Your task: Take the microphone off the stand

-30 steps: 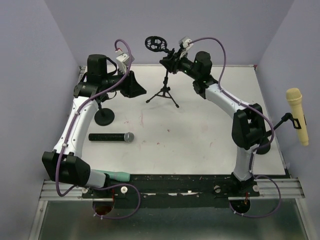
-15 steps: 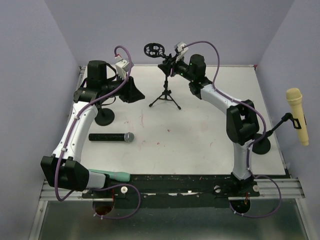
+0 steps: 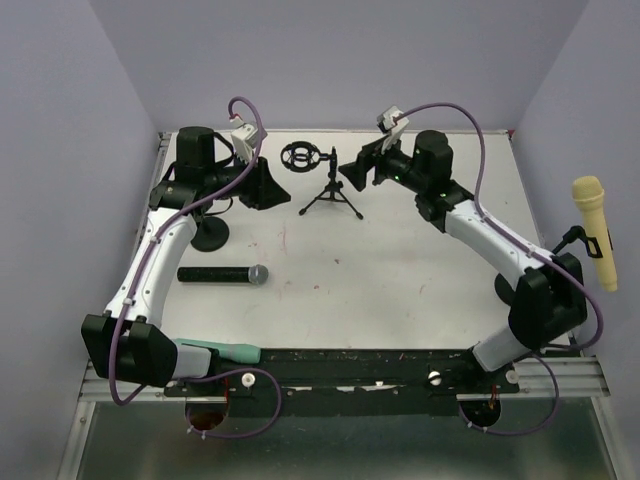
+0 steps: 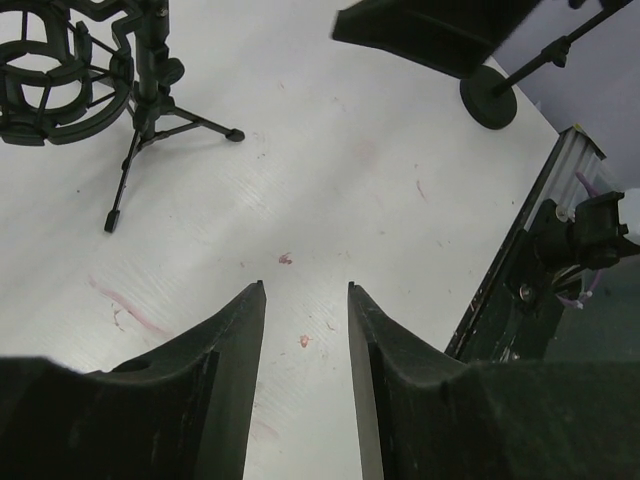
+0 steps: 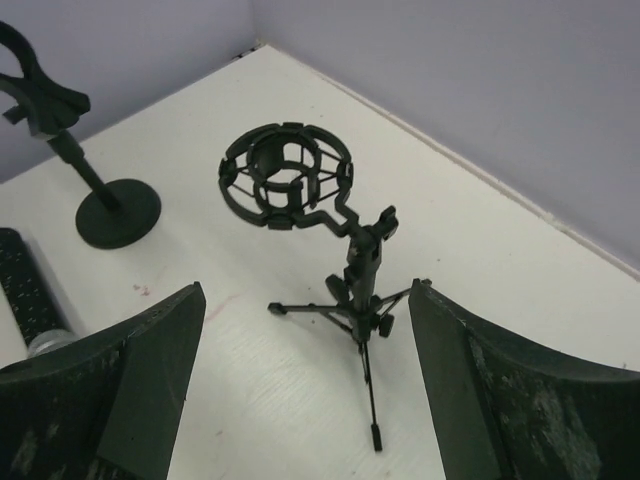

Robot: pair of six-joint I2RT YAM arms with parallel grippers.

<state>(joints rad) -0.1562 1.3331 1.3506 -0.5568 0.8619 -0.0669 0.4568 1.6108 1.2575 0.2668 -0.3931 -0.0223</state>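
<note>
Lying flat on the white tabletop (image 3: pixel 400 260), a black handheld microphone with a silver mesh head (image 3: pixel 222 274) sits left of centre, head pointing right. It touches no stand. Just behind it is a black round-base stand (image 3: pixel 208 233), whose forked clip (image 5: pixel 35 95) shows in the right wrist view.

A black tripod stand (image 3: pixel 331 190) is at back centre, and its ring-shaped cage shock mount (image 3: pixel 300 158) leans out to the left.

Left gripper (image 4: pixel 306 290): fingers (image 4: pixel 235 350) a narrow gap apart, bare tabletop showing through the gap, nothing held. It hovers left of the tripod stand, apart from it.

Right gripper (image 5: pixel 305 295): jaws spread wide, nothing held. In its wrist view the tripod stand appears between the two fingers but beyond them, not touched. From above, this gripper is just right of the tripod's column.

A yellow microphone (image 3: pixel 595 232) is at the far right edge, tilted, head uppermost. It is seated in the clip of a thin black boom stand with a round base (image 4: pixel 488 100).

A teal-handled object (image 3: pixel 225 352) lies at the near edge by the left arm's base. I cannot tell what it is.
</note>
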